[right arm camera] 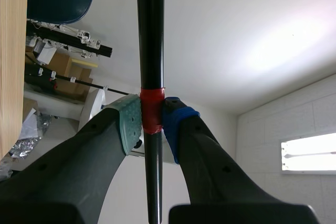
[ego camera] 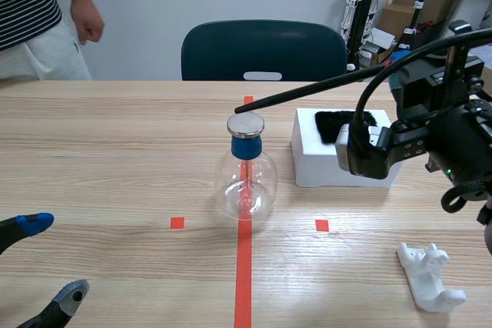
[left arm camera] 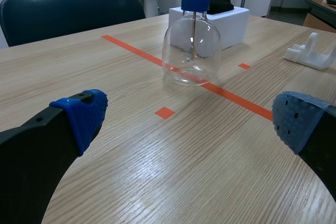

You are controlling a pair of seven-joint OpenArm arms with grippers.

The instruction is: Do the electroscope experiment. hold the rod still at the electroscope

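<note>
Your table point(ego camera: 115, 159) takes up most of the scene view. Its far edge runs just in front of a dark chair point(ego camera: 264, 50), and a person point(ego camera: 31, 13) stands beyond the far left corner, one hand hanging down. A wide stretch of bare wood lies left of the centre tape line, between the left arm and the glass.

A white box point(ego camera: 338, 167) sits right of the line with black fur point(ego camera: 338, 124) lying in its top. A narrow gap separates it from the electroscope point(ego camera: 246, 178), which stands upright on the line. It is a clear flask with a blue stopper and a metal disc point(ego camera: 245, 124) on top.

The rod point(ego camera: 307, 94), long and black, slants down from the upper right across the box. Its tip is right at the disc's far edge, and you cannot tell from here whether it touches. A white plastic holder point(ego camera: 430, 276) lies near the right front of the table, well apart from the flask.

Your right gripper point(right arm camera: 152, 116) is raised over the box and clamped on the rod, with both pads pressed against a red tape band point(right arm camera: 151, 109). Your left gripper point(ego camera: 54, 259) sits low at the near left, spread wide and holding nothing, with the flask well ahead of it.
</note>
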